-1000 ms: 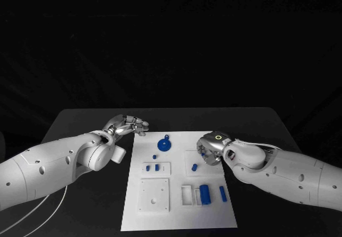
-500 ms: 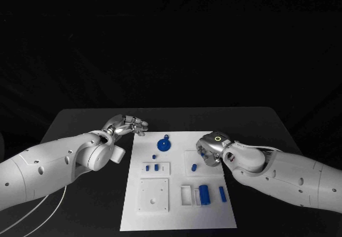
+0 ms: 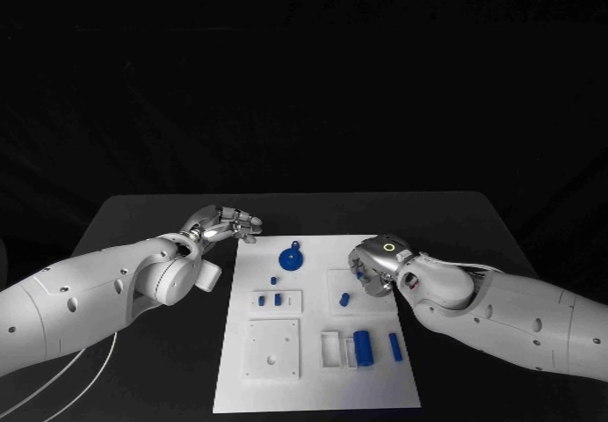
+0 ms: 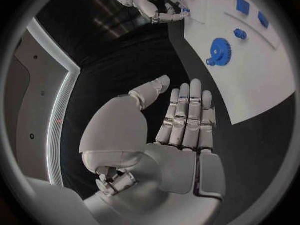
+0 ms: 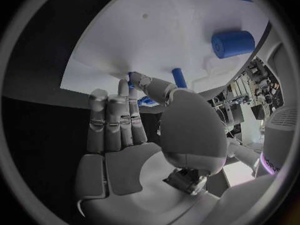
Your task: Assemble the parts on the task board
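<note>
Near edge of the task board (image 3: 317, 387): a blue cylinder (image 3: 364, 345) and a blue bar (image 3: 395, 345) lie beside a white block (image 3: 274, 347). Mid board, my right robot hand (image 3: 369, 274) is down on the board, thumb touching a small blue peg (image 5: 132, 78); can't tell if it's gripped. Blue gear (image 3: 292, 258) further up. My left robot hand (image 3: 228, 222) sits off the board's far left corner over the worktop (image 3: 152, 220), fingers straight and together, holding nothing.

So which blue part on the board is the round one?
The blue gear at the board's far end, nearest the left hand: a toothed disc. The others are short bars or cylinders.
</note>
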